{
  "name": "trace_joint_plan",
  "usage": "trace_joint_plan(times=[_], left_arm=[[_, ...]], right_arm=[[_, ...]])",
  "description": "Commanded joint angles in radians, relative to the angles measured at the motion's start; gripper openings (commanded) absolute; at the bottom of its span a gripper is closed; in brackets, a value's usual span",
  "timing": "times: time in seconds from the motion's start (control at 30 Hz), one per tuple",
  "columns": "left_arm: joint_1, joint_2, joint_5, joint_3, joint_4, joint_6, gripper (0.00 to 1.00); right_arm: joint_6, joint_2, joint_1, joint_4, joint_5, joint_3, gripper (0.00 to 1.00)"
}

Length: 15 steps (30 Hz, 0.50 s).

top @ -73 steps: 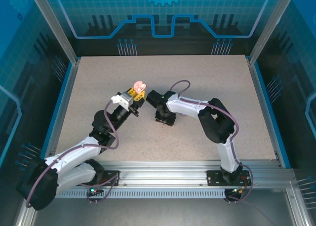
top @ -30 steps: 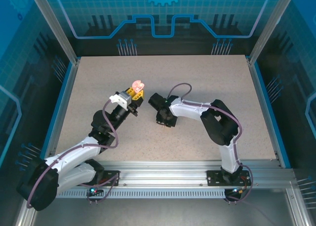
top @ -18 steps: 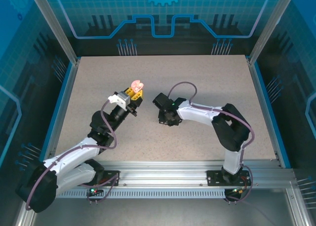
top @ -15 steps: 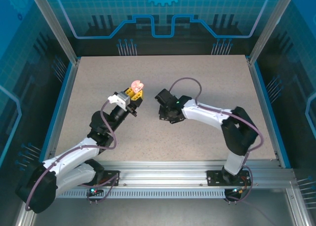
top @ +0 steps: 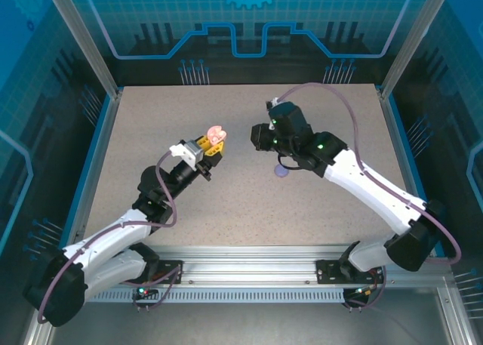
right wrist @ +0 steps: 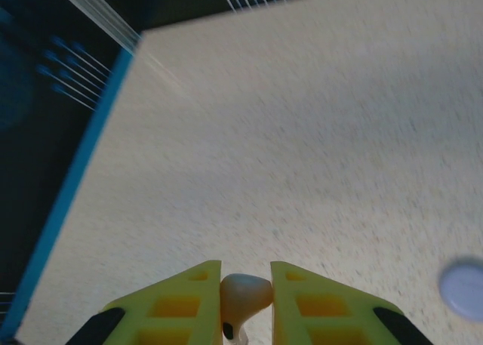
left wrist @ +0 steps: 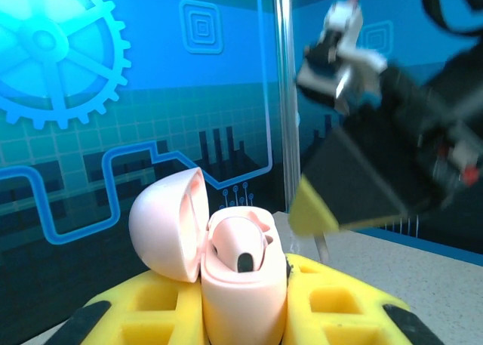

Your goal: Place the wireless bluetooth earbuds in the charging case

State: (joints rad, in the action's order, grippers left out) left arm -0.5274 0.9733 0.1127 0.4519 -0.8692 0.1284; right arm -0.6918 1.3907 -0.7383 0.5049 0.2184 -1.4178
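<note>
My left gripper [top: 210, 147] is shut on an open pale pink charging case [left wrist: 245, 288], holding it upright above the table with its lid [left wrist: 167, 223] swung back to the left. One pink earbud [left wrist: 240, 248] sits in a slot of the case. My right gripper [top: 259, 137] hovers just right of the case, and its yellow finger [left wrist: 315, 207] is close to the case in the left wrist view. It is shut on a second pale pink earbud [right wrist: 245, 294], stem pointing down. The purple buds are out of view.
A round purple case [top: 281, 171] lies on the speckled table [top: 317, 201] below my right arm; it also appears as a purple disc [right wrist: 462, 288]. A blue table border [right wrist: 72, 175] and the dark enclosure wall run along the left.
My right arm has risen from low over the table and swung up with the pink earbud, uncovering the purple case. The left gripper with the pink case barely moved.
</note>
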Motion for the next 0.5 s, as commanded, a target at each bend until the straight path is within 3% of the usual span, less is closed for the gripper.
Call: trace_joint_plan(times=[0.0, 0.47], left_arm=[[0.004, 0.006, 0.061, 0.05, 0.01, -0.028, 0.0], [-0.008, 0.062, 0.092, 0.094, 0.018, -0.043, 0.0]], right_arm=[[0.106, -0.047, 0.005, -0.05, -0.045, -0.051, 0.2], [0.219, -0.068, -0.082, -0.155, -0.145, -0.082, 0.2]])
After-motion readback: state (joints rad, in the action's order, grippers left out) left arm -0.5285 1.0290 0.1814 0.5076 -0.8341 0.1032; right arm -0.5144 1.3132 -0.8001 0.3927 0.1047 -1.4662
